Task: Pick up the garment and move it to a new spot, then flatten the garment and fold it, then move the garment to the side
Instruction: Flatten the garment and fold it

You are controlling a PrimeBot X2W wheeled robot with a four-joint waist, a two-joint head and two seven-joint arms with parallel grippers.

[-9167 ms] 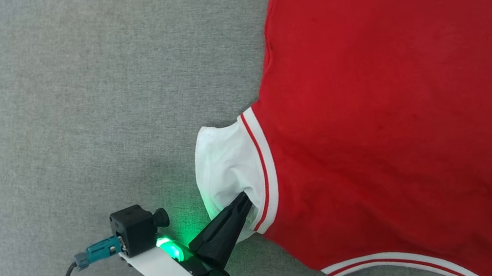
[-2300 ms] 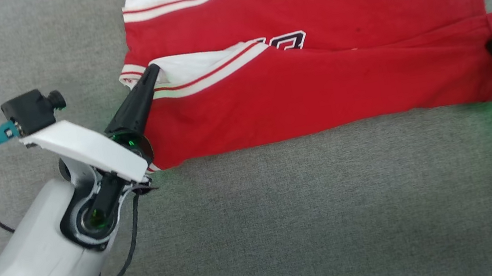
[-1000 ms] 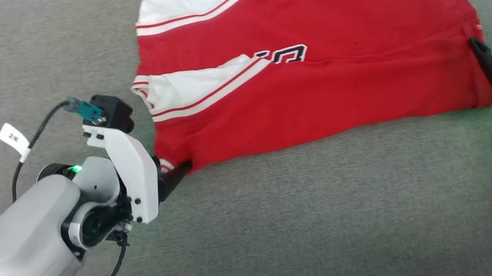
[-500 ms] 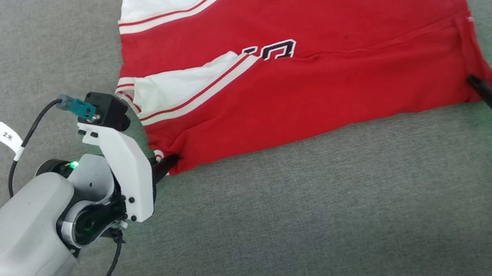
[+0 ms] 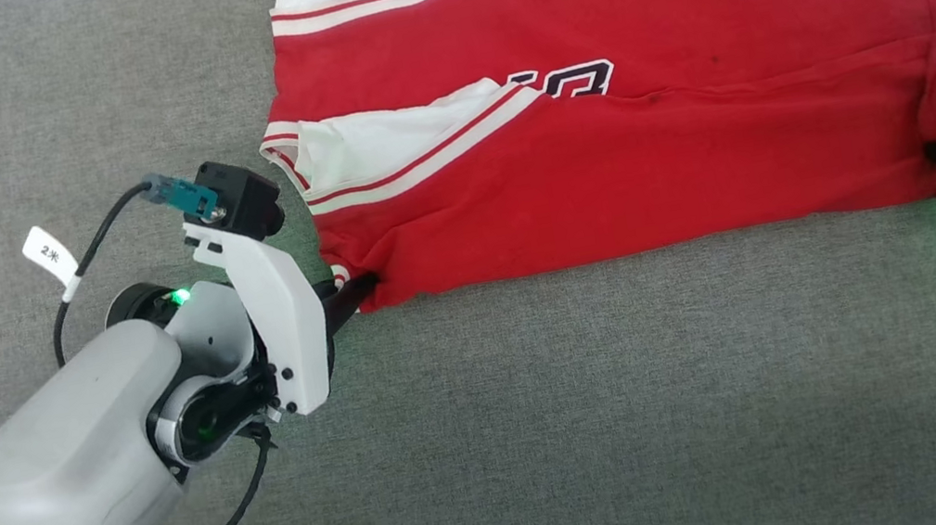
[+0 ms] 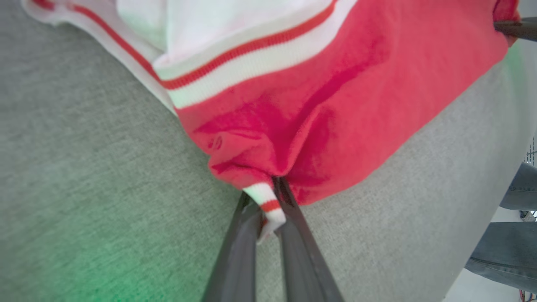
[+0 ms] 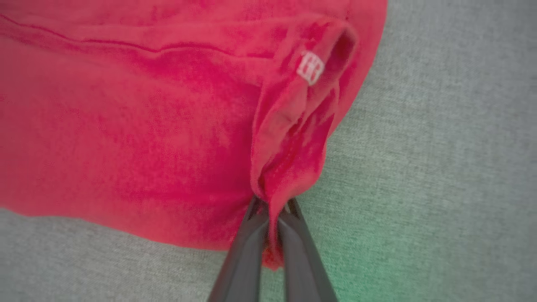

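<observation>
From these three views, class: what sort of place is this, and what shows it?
Probably a robot test workspace: a grey fabric surface, the garment pinched at both ends by robot fingers, a person's legs nearby.

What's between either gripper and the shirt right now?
Nothing visible. The left gripper is shut on the shirt's striped near corner, and the right gripper on its plain red near corner. The fabric is pinched directly in both sets of jaws.
</observation>
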